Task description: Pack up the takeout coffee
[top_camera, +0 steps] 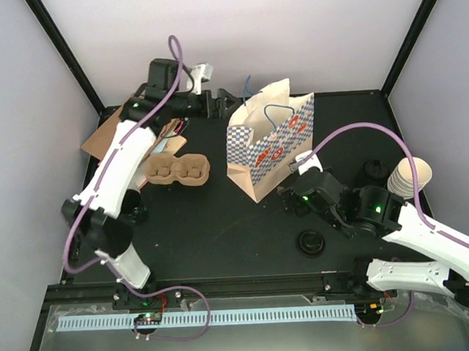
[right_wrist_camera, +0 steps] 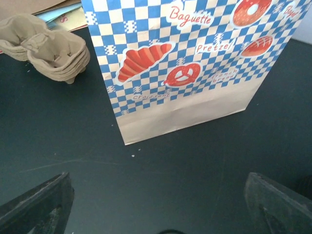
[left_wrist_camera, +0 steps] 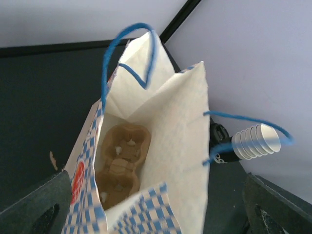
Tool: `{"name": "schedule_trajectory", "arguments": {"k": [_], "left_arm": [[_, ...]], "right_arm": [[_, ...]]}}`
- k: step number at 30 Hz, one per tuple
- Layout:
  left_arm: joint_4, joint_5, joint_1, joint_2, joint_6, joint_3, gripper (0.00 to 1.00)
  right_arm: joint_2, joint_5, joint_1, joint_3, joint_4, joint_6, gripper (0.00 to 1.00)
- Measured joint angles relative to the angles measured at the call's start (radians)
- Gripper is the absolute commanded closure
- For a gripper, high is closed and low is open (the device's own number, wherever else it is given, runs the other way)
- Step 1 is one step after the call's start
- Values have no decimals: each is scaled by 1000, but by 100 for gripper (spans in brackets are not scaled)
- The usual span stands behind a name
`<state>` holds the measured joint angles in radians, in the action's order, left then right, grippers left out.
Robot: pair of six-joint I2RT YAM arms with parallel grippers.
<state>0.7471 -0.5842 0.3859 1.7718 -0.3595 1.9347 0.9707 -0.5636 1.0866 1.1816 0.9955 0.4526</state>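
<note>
Currently left gripper (left_wrist_camera: 156, 214): jaws spread wide, nothing between them, poised over the open mouth of the checked paper bag (left_wrist_camera: 180, 146), at the bag's far left side in the top view. Looking down inside: a pulp carrier (left_wrist_camera: 119, 163) lies on the bag floor, its wells bare. Blue handles (left_wrist_camera: 122, 53) stand up from the rim.

Right gripper (right_wrist_camera: 156, 204): jaws likewise spread, holding nothing, high over the black table (right_wrist_camera: 195, 161), facing the bag's printed side at its near right corner. It sits close to the bag; contact cannot be judged.

Bag upright, about mid-table, slightly right. Carrier stack (top_camera: 174, 169) left of the bag, apart from it. Brown cardboard (top_camera: 105, 136) at the far left.

Takeout coffee: a loose black cup (top_camera: 312, 241) lid lies flat on the table near side of the bag; it is outside the bag. A second black disc (top_camera: 375, 169) sits to the right, just beside a stack of bare paper cups (top_camera: 410, 177) standing at the right edge.
</note>
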Motion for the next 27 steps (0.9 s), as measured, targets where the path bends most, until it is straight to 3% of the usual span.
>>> {"name": "schedule_trajectory", "arguments": {"k": [8,17,21,27], "left_arm": [[2,148,-15,-361,20,-242,1],[30,291,-32,-612,39,-493,1],[2,326,-32,-721,59,-628,1],[-61,286,-32,-850,99,-786,1]], "right_arm": [[95,56,0,30,53,126,0],[136,48,-24,5,52,154,0],[150,53,-101,13,67,156,0],[156,63,-325,72,125,155,0]]}}
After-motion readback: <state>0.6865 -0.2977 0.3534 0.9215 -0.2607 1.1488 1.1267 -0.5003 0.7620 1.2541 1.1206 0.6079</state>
